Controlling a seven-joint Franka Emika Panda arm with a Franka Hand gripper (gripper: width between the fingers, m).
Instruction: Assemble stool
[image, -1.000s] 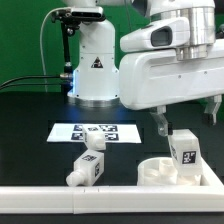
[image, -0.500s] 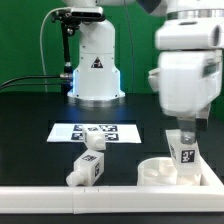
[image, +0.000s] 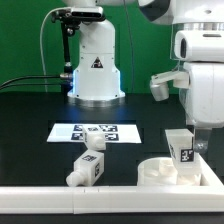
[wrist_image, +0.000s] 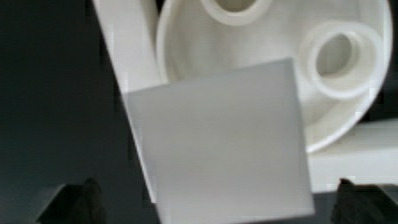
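Robotics laboratory. A white robot base (image: 96, 70) is standing on a black table (image: 25, 125), a cable (image: 43, 45) is looping beside it, and the marker board (image: 95, 131) and a tagged stool leg (image: 90, 166) are lying in front.

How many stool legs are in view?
3. An upright leg stands at the round seat; a second leg lies on the table; a third leg sits just behind it, near the marker board. Others may be hidden.

Bright even light on dark table, low resolution, wrist view blurred, soft shadows
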